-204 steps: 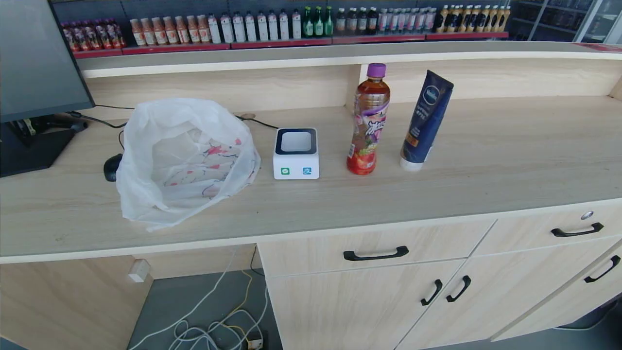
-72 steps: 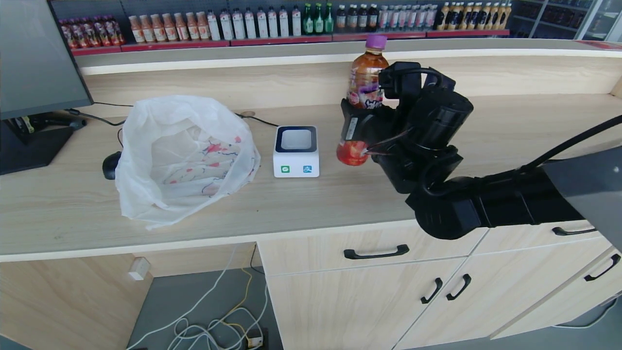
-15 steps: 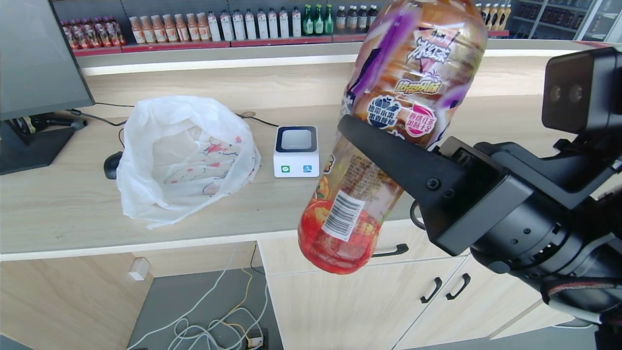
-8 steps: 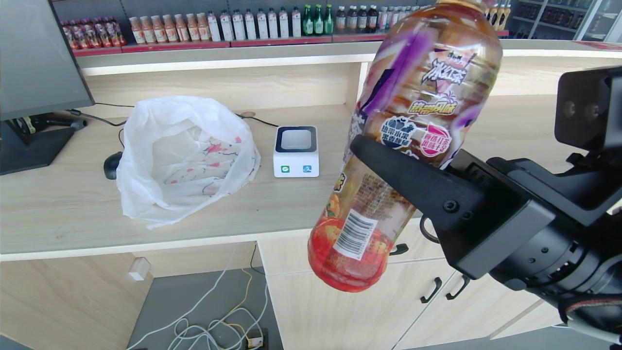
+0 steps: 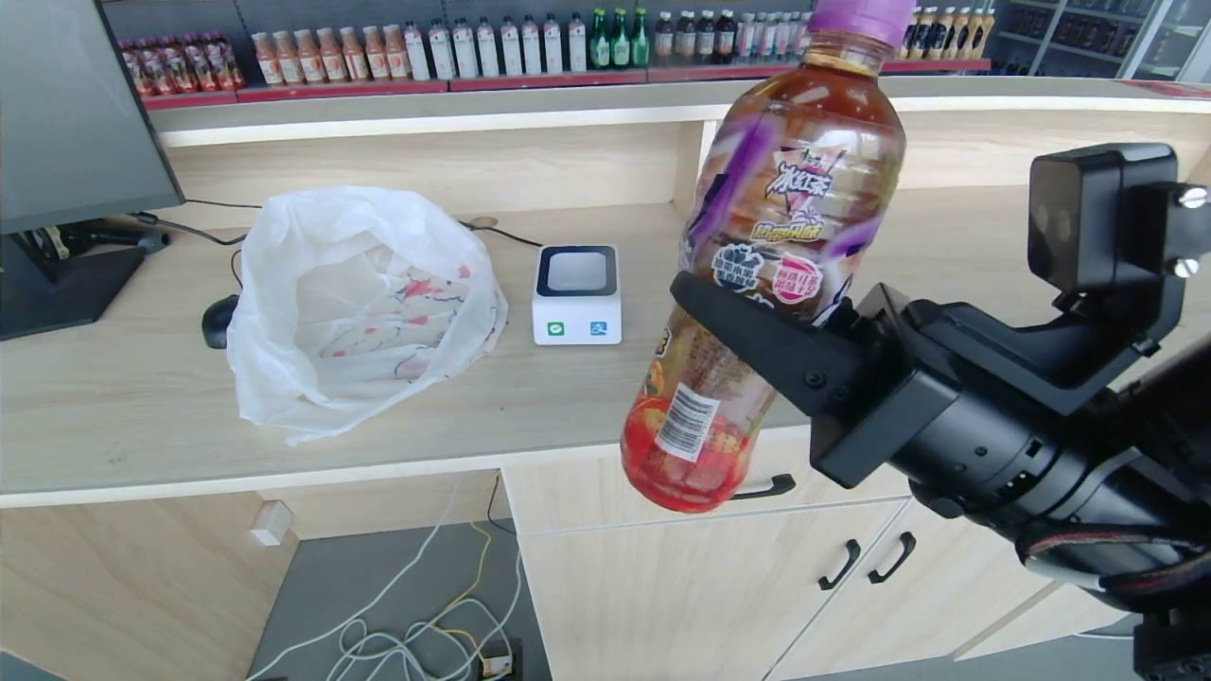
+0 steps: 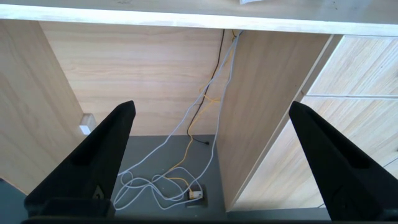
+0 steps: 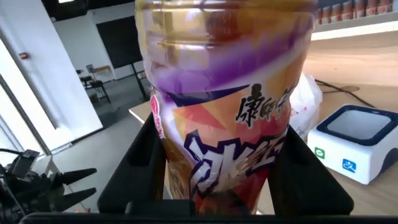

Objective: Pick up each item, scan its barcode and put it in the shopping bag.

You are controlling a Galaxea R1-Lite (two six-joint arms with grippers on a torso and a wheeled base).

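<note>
My right gripper [image 5: 733,293] is shut on a tea bottle [image 5: 766,255] with a purple cap, red base and purple label. It holds the bottle in the air in front of the counter edge, tilted slightly, with the barcode [image 5: 688,423] facing the head camera. In the right wrist view the bottle [image 7: 230,112] sits between both fingers [image 7: 140,168]. The white scanner box [image 5: 576,295] stands on the counter to the left of the bottle. Further left lies the open white shopping bag [image 5: 359,303]. My left gripper [image 6: 211,168] is open in front of the counter, above its height, holding nothing.
A monitor [image 5: 76,113] and a black mouse [image 5: 216,324] sit at the counter's left end. A raised ledge and a shelf of bottles [image 5: 568,47] run along the back. Drawers with black handles [image 5: 870,563] are below, and cables [image 6: 180,180] lie on the floor.
The bottle, lifted off the counter earlier, has moved back from the head camera over the last second and stands more upright; its cap has come into view. Bag and scanner have not moved.
</note>
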